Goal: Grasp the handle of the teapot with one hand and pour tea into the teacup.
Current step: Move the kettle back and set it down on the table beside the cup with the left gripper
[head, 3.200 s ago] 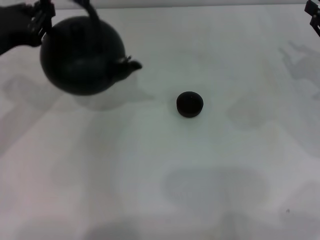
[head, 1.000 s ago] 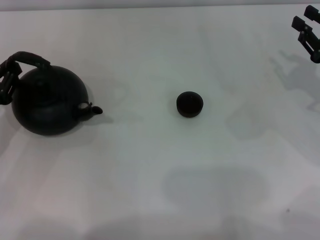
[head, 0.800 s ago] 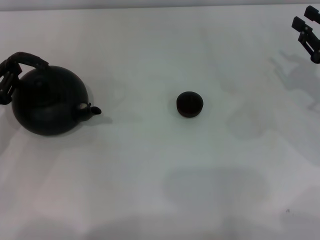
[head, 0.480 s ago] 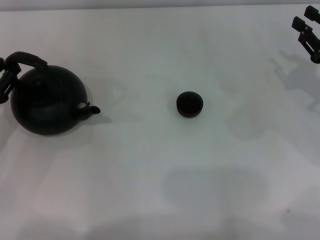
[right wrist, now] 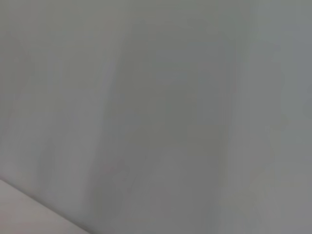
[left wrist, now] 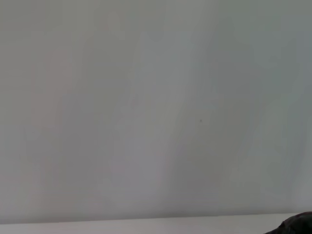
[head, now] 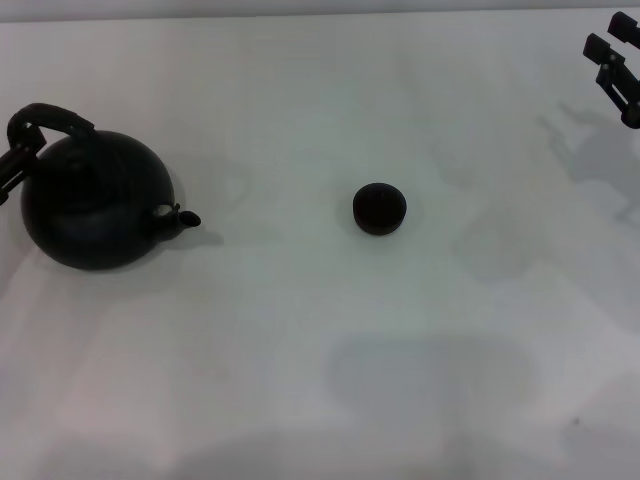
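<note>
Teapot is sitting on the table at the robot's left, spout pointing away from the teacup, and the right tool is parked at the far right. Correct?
Not quite. In the head view the teapot sits on the table at the robot's left, but its spout points toward the teacup, not away. The right tool is parked at the far right, as you said.

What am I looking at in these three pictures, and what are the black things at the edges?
A two-armed robot is seen by its own cameras. The head view looks down on a white table. On it stand a round black teapot, spout toward the middle, and a small black teacup. At the left edge, the left tool sits beside the teapot's arched handle; whether it grips is unclear. The right tool waits at the far right edge, holding nothing visible. The two wrist views show almost only blank pale surface.
</note>
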Controlling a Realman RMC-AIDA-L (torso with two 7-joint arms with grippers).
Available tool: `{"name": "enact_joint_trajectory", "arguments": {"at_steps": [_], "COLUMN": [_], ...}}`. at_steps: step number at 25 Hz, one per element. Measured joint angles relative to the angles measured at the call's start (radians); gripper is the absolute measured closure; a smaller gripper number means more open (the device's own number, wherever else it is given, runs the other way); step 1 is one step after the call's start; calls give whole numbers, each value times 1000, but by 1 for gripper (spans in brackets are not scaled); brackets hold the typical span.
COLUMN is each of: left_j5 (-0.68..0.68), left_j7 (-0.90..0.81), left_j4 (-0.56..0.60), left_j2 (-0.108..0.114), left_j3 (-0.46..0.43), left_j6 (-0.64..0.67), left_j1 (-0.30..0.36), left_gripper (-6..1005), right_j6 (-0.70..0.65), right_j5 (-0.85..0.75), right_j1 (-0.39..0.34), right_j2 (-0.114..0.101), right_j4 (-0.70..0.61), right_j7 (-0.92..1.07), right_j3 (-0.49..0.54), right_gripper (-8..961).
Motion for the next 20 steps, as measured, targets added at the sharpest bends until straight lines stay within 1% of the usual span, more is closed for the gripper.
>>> {"name": "enact_joint_trajectory", "arguments": {"at_steps": [7,10,14,17,20], "left_j5": [8,10,13,13,9], "left_j7": [26,27,33,53,101], "left_j4": [1,1,2,10,13], "left_j2": [2,3,4,4,5], "left_j3": [0,2,4,0,-4], "left_j6": [36,39,69,109,181], "left_j1": [7,11,33,67,108], "left_gripper": [121,122,122,123,124], "right_j6": [11,12,13,12,7], "right_j5": [0,0,0,0,0], "right_j1": [-4,-5,-7,-8,-8], "right_j2": [0,0,-1,-1,-2], "right_j4": [0,0,0,0,0], "right_j7": [2,2,3,2,2], "right_j3": [0,0,0,0,0], "right_gripper": [635,635,636,636,636]}}
